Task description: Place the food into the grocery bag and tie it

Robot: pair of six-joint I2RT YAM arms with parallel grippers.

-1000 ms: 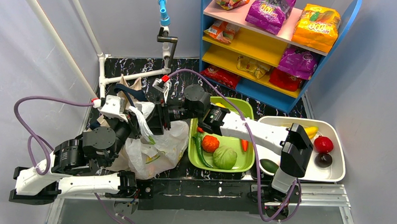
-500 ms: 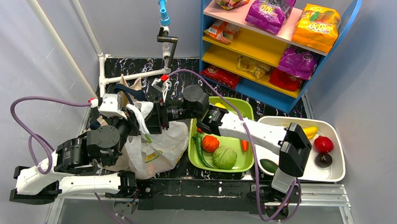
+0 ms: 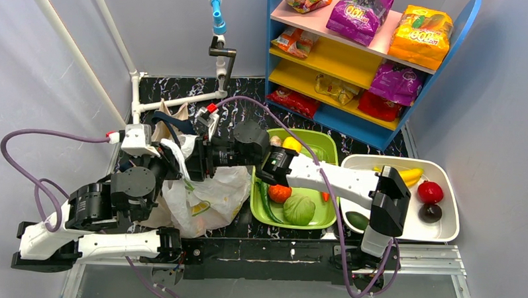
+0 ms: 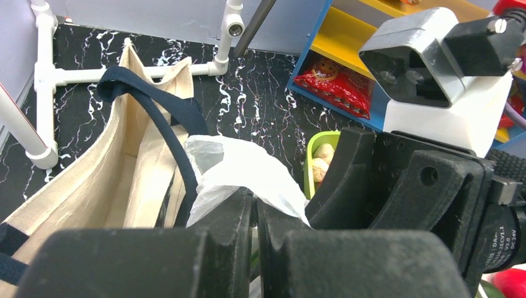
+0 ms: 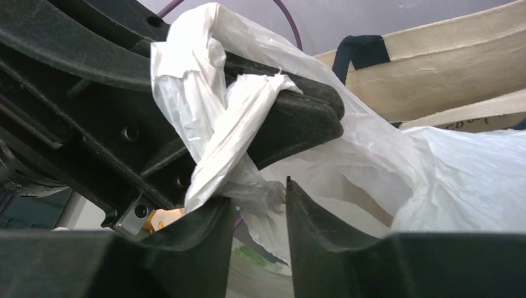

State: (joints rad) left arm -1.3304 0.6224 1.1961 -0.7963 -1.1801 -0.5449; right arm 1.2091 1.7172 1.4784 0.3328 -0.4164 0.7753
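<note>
Bag (image 3: 206,197) slumped on the bench (image 3: 243,105), against the green tray (image 3: 292,225); holds dim yellow and green shapes, too blurred through the plastic to name. Left end effector (image 4: 255,202) pinched together on a bag handle (image 4: 242,167). Right end effector (image 5: 255,198) slightly parted, with bunched bag plastic between the fingers; cannot tell whether gripping. In the green tray: tomato (image 3: 280,191), cabbage (image 3: 300,209), other vegetables. In the white tray (image 3: 453,195): banana (image 3: 413,175), red fruit (image 3: 430,192), dark fruit (image 3: 431,212). On the shelf (image 3: 331,55): purple packet (image 3: 359,13) and orange-yellow packet (image 3: 421,35), among others. Behind the bag, an open tote (image 4: 62,186).
</note>
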